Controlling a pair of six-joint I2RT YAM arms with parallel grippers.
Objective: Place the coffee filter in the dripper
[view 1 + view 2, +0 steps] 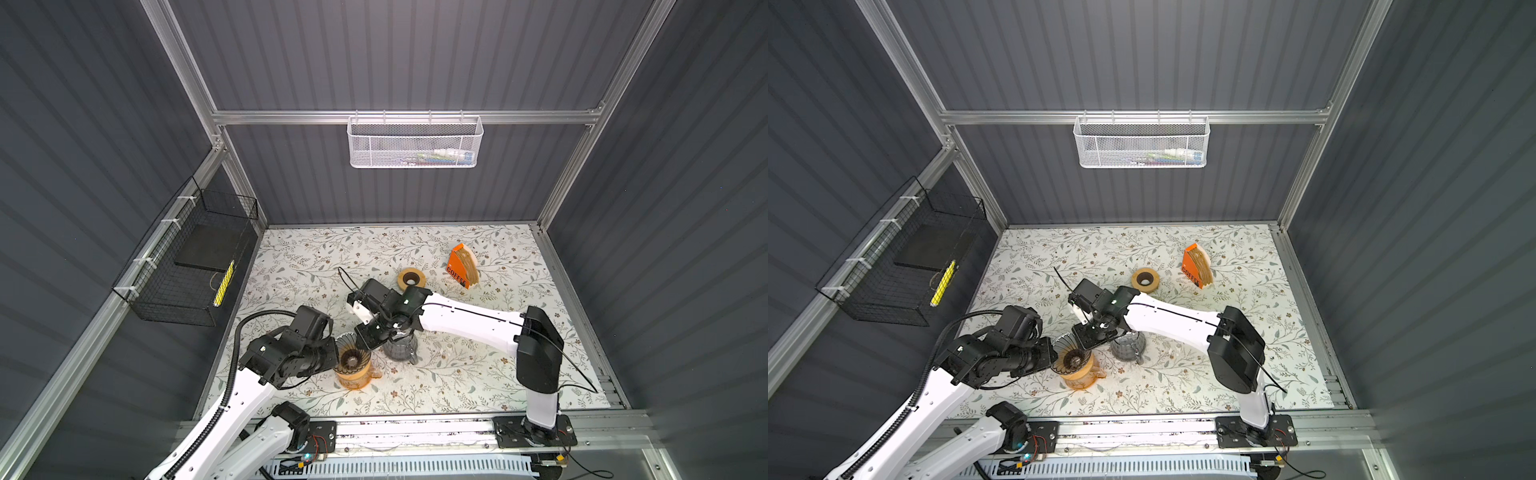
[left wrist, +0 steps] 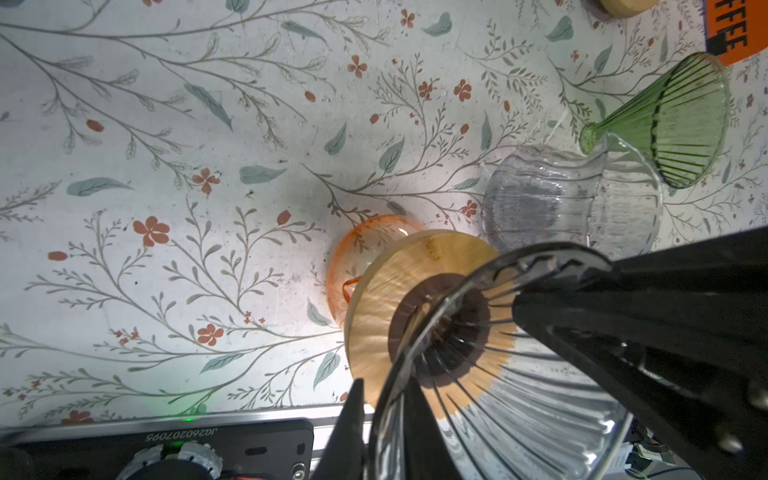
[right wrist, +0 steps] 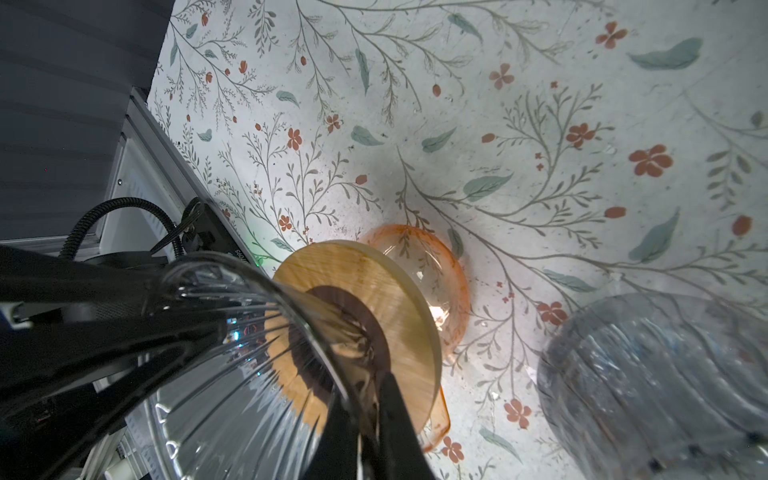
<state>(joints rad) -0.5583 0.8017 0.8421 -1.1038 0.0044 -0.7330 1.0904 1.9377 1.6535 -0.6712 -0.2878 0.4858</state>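
A clear ribbed glass dripper (image 1: 353,351) (image 1: 1072,353) sits in a wooden collar (image 2: 374,299) on an orange glass carafe (image 1: 353,378). It holds no paper. My left gripper (image 1: 337,353) (image 2: 384,399) straddles its left rim, open a little, with a sliver of light between the outer finger and the glass. Opposite it, my right gripper (image 1: 368,337) (image 3: 365,399) is shut on the right rim. Brown coffee filters (image 1: 470,262) stand in an orange holder (image 1: 457,268) (image 1: 1192,268) at the back right.
A clear glass carafe (image 1: 401,348) (image 3: 648,374) stands just right of the dripper, under my right wrist. A green glass dripper (image 2: 673,120) lies beside it. A wooden ring (image 1: 411,278) rests behind them. Wire baskets hang on the left and back walls.
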